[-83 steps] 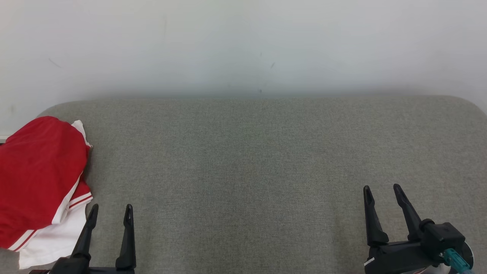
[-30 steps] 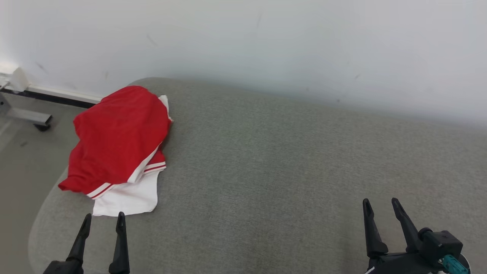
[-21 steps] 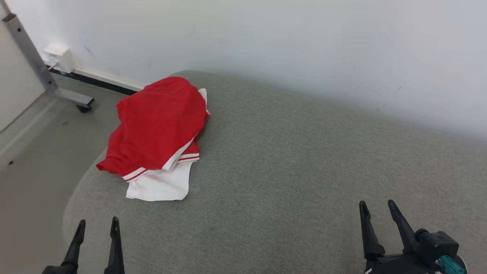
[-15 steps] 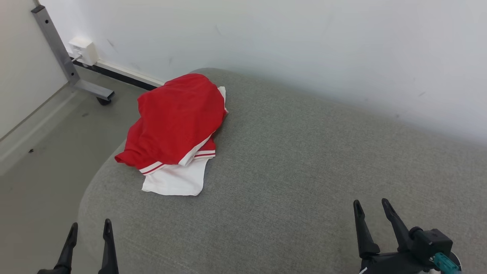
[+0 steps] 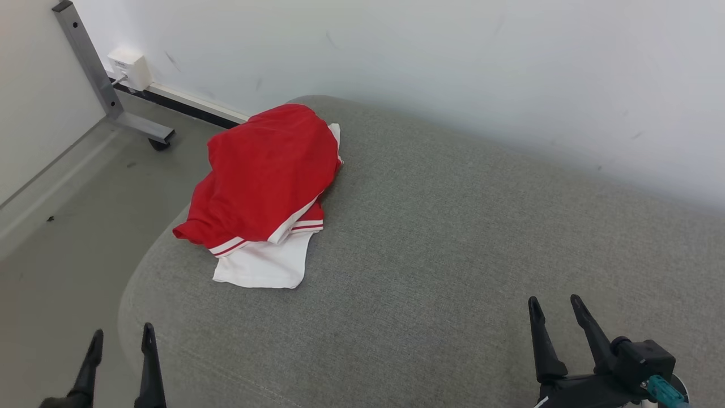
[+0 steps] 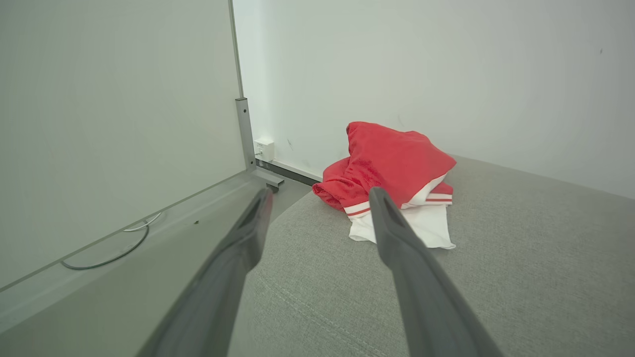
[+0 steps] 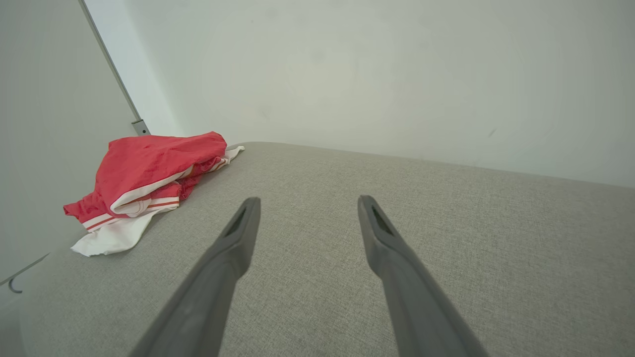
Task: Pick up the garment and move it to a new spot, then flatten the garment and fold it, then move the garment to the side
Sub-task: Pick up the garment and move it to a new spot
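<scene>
While the red and white garment (image 5: 266,187) lies bunched in the upper left of the head view, at the left end of the grey cushion (image 5: 453,255), both grippers sit well apart from it, holding nothing. The left gripper (image 5: 123,331) is spread wide at the lower left and the right gripper (image 5: 554,299) at the lower right, its 2 fingers over bare fabric.

The left pincer (image 5: 122,334) is seen at the lower left, its two dark fingers (image 5: 148,362) spread apart and pointed upward, with nothing gripped between them. The right pincer (image 5: 554,301) is likewise spread wide and empty at the lower right.
</scene>
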Robot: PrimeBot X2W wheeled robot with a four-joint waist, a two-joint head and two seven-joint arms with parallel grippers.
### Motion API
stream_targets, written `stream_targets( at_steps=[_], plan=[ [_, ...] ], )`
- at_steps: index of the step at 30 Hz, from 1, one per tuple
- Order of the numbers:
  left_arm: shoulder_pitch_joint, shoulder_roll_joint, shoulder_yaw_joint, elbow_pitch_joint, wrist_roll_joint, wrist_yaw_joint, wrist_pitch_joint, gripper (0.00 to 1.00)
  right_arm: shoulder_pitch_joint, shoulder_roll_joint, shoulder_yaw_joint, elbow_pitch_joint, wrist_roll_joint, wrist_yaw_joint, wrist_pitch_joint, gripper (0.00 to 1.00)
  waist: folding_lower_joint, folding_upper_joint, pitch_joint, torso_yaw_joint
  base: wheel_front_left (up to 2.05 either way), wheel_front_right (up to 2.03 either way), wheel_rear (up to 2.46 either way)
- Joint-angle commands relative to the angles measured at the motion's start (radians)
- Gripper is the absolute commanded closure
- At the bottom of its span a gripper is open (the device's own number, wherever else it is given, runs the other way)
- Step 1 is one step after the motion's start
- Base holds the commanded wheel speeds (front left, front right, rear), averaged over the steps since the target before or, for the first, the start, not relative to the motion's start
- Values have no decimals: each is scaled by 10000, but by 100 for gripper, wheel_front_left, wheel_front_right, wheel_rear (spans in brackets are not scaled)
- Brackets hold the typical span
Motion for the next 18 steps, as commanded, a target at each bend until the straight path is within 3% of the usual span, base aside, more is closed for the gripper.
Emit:
stream_targets(
  at_steps=[1,8,18],
  plan=[
    [-323,101,85,-35,-196,-23,67,0,-6,-23,-74,-41,-59,-21,-48,0,0,0,125,-172,0,0,0],
    [-1894,579,670,33,-843,-169,395,0,-433,-21,-460,-484,-546,-21,223,0,0,0,920,-991,0,0,0],
    [-4265,1685,1506,869,-1577,-516,556,0,-1154,-23,-700,-1160,-857,-21,226,0,0,0,2469,-2825,0,0,0]
  ],
)
